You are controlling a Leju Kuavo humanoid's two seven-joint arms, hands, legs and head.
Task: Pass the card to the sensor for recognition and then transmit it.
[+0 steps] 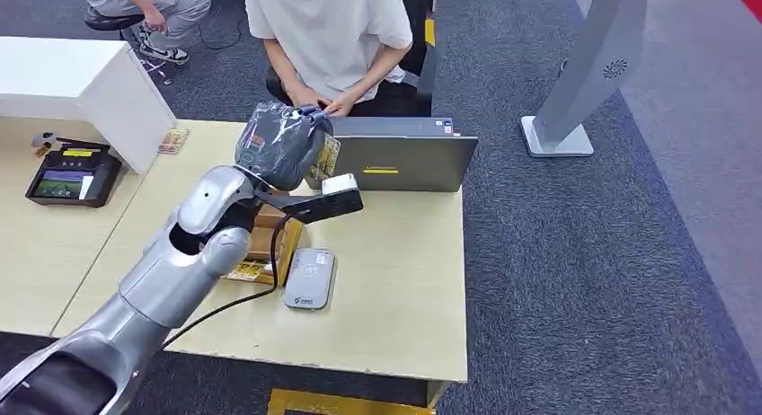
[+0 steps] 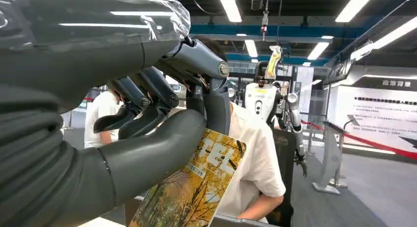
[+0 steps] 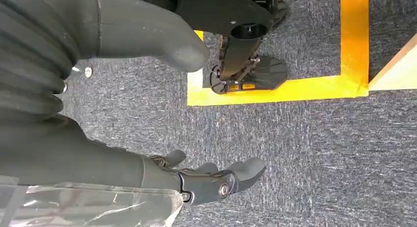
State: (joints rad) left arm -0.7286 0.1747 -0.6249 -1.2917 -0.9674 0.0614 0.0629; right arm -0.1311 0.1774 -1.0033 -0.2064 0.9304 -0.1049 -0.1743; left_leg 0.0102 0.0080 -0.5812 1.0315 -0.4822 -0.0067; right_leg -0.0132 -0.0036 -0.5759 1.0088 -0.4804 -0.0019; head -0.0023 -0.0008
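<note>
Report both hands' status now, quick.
Left hand: holding the card, pinched between thumb and fingers.
Right hand: open, holding nothing, above the carpet.

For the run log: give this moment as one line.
left hand: holds card, raised toward person | reader: on table | right hand: empty, hanging over floor

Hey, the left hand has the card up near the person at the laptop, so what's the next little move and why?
Probably hold the left hand steady so the person can take the card: it's pinched by the thumb, already raised past the grey sensor, near their hands.
</note>
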